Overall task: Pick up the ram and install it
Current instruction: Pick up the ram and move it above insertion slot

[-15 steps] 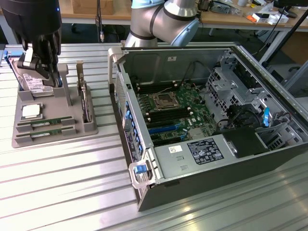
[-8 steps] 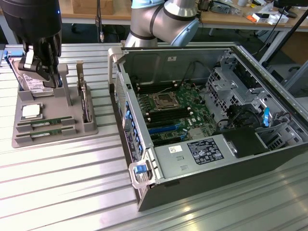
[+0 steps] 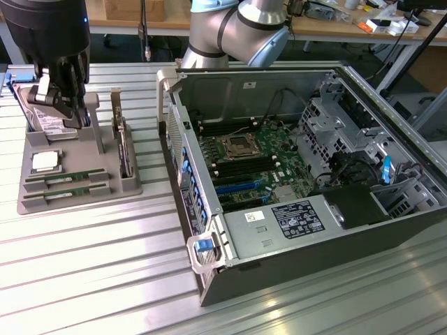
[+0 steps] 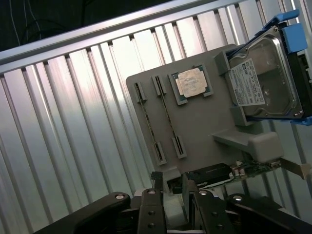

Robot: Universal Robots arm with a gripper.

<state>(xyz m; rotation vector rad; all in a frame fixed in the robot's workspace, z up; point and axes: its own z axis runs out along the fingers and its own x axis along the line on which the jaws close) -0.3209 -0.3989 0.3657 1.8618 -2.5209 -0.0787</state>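
Tool point(image 3: 73, 105) hangs part open above tray point(image 3: 78, 160) holding ram point(image 3: 66, 179); exterior view adds the computer case point(image 3: 314, 276).

The robot's thick tubular arm point(image 3: 237, 31) is showing smooth, silver-grey rounded joint housings, and a pale blue cap point(image 3: 209, 5) is edging one of them. A small blue light point(image 3: 85, 19) is glowing on the bulky, glossy black wrist housing point(image 3: 45, 28). The matt black, bar-linked gripper point(image 4: 171, 183) is displaying round silver pivot screws point(image 4: 117, 197) and narrow dark fingers point(image 4: 157, 181).
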